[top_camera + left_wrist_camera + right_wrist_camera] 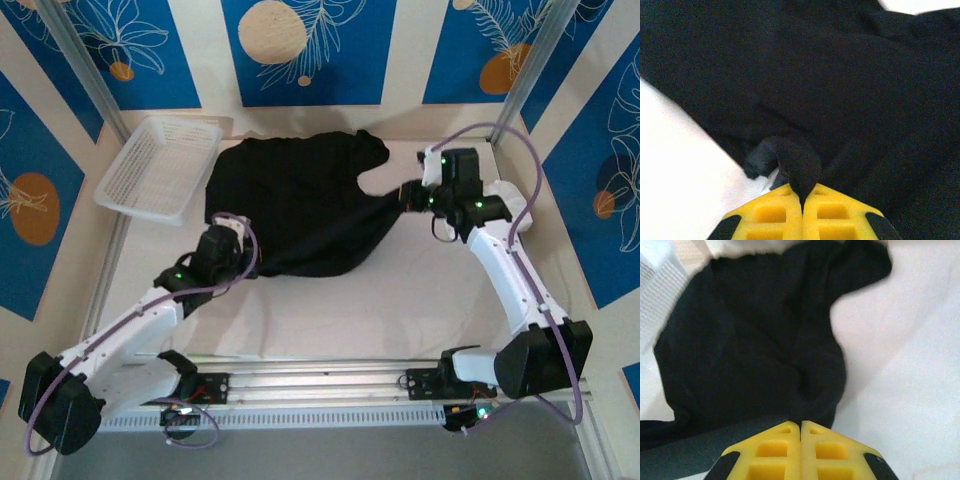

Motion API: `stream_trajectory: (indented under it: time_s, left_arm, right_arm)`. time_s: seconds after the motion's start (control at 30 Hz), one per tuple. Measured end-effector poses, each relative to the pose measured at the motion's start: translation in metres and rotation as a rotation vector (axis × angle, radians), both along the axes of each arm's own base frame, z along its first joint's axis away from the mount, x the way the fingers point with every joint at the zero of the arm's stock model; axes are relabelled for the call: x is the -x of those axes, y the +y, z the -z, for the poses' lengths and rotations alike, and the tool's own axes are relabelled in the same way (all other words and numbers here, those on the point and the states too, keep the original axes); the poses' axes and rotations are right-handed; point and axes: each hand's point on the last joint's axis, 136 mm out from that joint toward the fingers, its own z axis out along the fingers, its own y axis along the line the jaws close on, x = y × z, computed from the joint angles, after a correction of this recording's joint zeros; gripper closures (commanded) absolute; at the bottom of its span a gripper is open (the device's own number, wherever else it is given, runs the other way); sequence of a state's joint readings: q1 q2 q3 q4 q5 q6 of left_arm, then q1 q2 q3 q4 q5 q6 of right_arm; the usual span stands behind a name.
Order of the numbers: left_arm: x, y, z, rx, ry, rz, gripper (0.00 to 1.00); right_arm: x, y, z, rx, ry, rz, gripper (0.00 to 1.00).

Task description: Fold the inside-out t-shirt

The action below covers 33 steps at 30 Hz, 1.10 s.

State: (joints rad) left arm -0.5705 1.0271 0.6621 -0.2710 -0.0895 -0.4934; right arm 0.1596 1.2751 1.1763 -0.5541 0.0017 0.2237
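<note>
We see the black soft cloth t-shirt lying rumpled at mid-frame on the white table, with the left gripper and right gripper each pinched tight on what looks like an edge, probably to stretch it flat.

On desk: t-shirt at middle, 1 pincer each side.
Left pincer clamped on near-left hem; right pincer clamped on right edge; basket just left of t-shirt, far-left corner.
</note>
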Motion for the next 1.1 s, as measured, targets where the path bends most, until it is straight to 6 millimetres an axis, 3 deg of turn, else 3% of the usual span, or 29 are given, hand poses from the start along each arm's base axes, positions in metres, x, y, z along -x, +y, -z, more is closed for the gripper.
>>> stream_trajectory:
  time_s: [0.1,0.27,0.37,0.47,0.6,0.73,0.87,1.1]
  left_arm:
    - [-0.005,-0.003,0.025,-0.025,0.064,-0.015,0.90]
    - [-0.009,-0.004,0.063,-0.119,0.148,-0.022,0.50]
    - [-0.014,-0.002,0.057,-0.158,0.130,-0.029,0.33]
    - [-0.026,-0.012,0.032,-0.162,0.052,-0.012,0.21]
    - [-0.029,-0.042,0.005,-0.152,-0.041,0.099,0.13]
    - [-0.026,-0.101,-0.009,-0.162,-0.108,0.297,0.11]
    - [-0.033,-0.145,0.006,-0.202,-0.101,0.447,0.11]
    - [-0.046,-0.170,0.041,-0.274,-0.059,0.558,0.12]
  right_arm:
    - [0.006,0.001,0.024,-0.006,0.071,-0.001,1.00]
    - [0.001,0.009,0.032,-0.023,0.087,-0.021,1.00]
    - [0.001,0.014,0.036,-0.029,0.097,-0.035,1.00]
    - [0.001,0.016,0.037,-0.035,0.102,-0.044,1.00]
    - [0.003,0.019,0.036,-0.043,0.104,-0.057,1.00]
    - [0.004,0.021,0.036,-0.048,0.107,-0.063,1.00]
    - [0.004,0.021,0.033,-0.050,0.105,-0.064,1.00]
    - [0.013,0.019,0.016,-0.059,0.075,-0.066,1.00]
